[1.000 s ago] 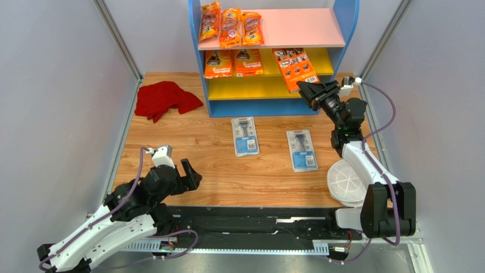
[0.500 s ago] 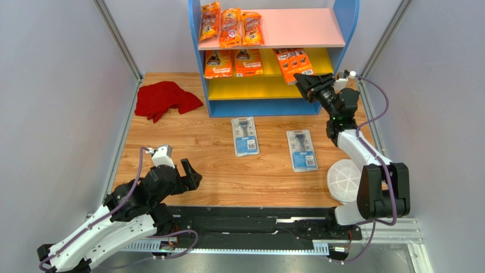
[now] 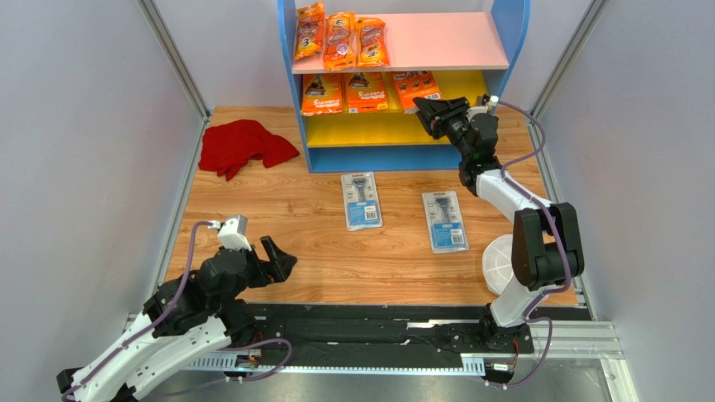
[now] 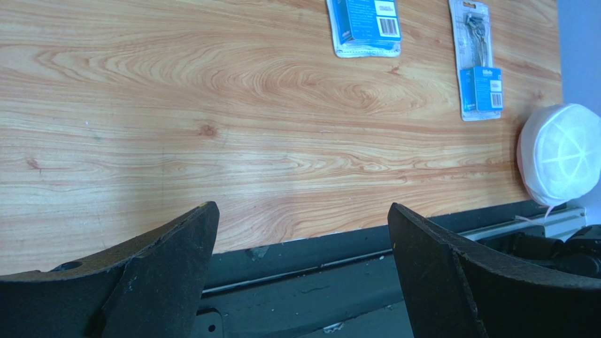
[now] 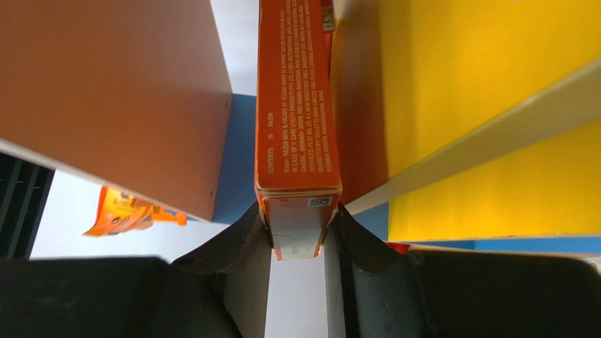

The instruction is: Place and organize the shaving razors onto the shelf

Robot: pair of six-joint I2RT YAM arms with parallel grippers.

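Swung left, my right pincer [image 3: 422, 106] clamps orange box [image 3: 415, 85] at yellow board [image 3: 475, 85] of shelf [image 3: 513, 33], wood table [image 3: 285, 197] at 6 o'clock; left pincer [image 3: 282, 260] agape.

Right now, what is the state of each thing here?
left gripper, open, empty, over the table
right gripper, shut on the orange box
orange box, gripped, partly inside the shelf
orange cards, two on the yellow board
orange bags, three lying atop the shelf
blister cards, both flat on the table
red cloth, crumpled
white cap, crown up

Three orange bags [image 3: 340, 40], three orange boxes [image 3: 366, 90], two blister cards [image 3: 362, 201]
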